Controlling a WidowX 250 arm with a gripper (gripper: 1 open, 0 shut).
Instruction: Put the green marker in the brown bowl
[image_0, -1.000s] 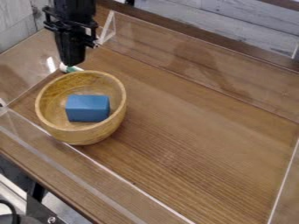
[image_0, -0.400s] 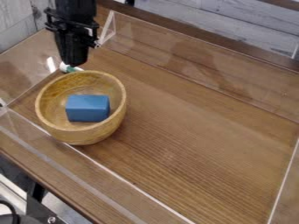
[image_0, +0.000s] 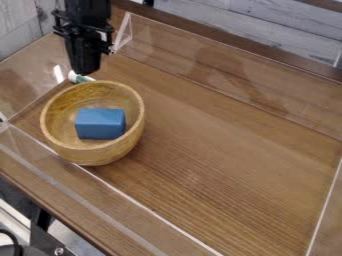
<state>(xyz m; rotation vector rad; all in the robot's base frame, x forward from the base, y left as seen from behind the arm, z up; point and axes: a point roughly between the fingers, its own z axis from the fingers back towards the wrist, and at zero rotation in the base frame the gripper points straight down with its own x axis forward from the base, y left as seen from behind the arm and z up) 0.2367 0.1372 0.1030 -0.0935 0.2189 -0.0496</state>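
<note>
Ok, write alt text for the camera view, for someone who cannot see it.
A black robot gripper points down just behind the far rim of a round light-brown wooden bowl, with the green tip of a marker showing on the table below its fingertips. A blue rectangular block lies inside the bowl, on a brown wooden table edged by clear plastic walls.

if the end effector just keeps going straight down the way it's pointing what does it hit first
The end effector points steeply down at the far rim of the brown bowl, with the green marker on the table below its tip. The gripper would likely meet the marker, that rim, or the table just behind it; depth is unclear.
</note>
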